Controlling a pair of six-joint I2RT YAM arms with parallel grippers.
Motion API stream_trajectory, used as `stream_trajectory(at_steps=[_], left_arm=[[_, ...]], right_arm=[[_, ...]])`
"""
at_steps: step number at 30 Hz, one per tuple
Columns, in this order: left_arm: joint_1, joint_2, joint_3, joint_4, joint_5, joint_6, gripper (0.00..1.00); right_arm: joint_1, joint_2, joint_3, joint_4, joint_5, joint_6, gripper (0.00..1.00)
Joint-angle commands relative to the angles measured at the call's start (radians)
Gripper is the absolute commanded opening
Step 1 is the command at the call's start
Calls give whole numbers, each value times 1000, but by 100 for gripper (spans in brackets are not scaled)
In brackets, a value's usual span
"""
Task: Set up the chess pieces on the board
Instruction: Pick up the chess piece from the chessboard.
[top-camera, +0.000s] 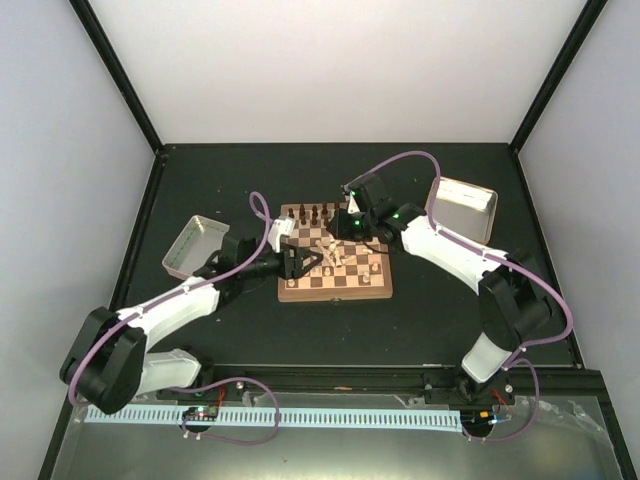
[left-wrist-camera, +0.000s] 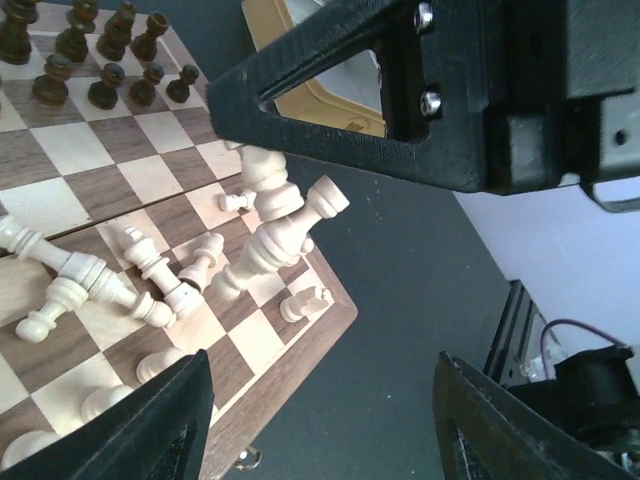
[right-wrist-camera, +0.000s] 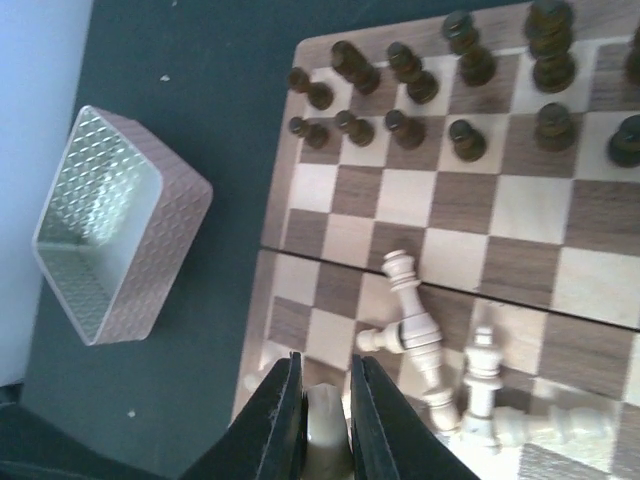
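From the top camera, the small square wooden chessboard (top-camera: 336, 293) with dark and tan checks lies mid-way across the black bench (top-camera: 250, 335), with both arms reaching over it. The left gripper (top-camera: 302, 262) hangs at the board's left edge and the right gripper (top-camera: 347, 228) over its far half. Between them is a heap of tiny pale cream chess pieces (top-camera: 331, 252). Tiny dark brown pieces (top-camera: 315, 213) stand in rows just left of the right gripper. A shallow rectangular metal tray (top-camera: 186, 262) sits well out behind the left gripper. From up here I cannot tell how either gripper's jaws stand.

The left wrist camera settles one: the left gripper (left-wrist-camera: 320, 400) has its jaws apart, with only the bench and the board's corner between them. Ahead of its fingers (left-wrist-camera: 150, 425), the pale cream chess pieces (left-wrist-camera: 270, 240) lie toppled across the squares.

The right wrist camera shows the grasp. The right gripper (right-wrist-camera: 325, 375) is clamped on a single pale piece (right-wrist-camera: 322, 425) at the board's edge, and the tray (right-wrist-camera: 168, 245) is off to its left.
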Motion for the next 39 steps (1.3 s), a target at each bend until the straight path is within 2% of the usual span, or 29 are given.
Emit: stream_trajectory(at_steps=[1, 10, 14, 22, 31, 39], left_arm=[[-40, 41, 45, 93, -34, 126, 59], [-46, 117, 72, 153, 4, 305, 60], [-46, 148, 105, 125, 7, 362, 58], [-48, 181, 129, 109, 36, 361, 44], [-53, 197, 130, 97, 20, 352, 48], [-53, 234, 155, 104, -88, 322, 45]], right_arm=[[-4, -23, -1, 46, -135, 82, 16], [-6, -19, 30, 5, -261, 112, 16], [-5, -24, 32, 3, -302, 123, 16], [-6, -30, 22, 21, -314, 145, 16], [-8, -30, 11, 58, -249, 168, 15], [-19, -2, 6, 107, -173, 169, 15]])
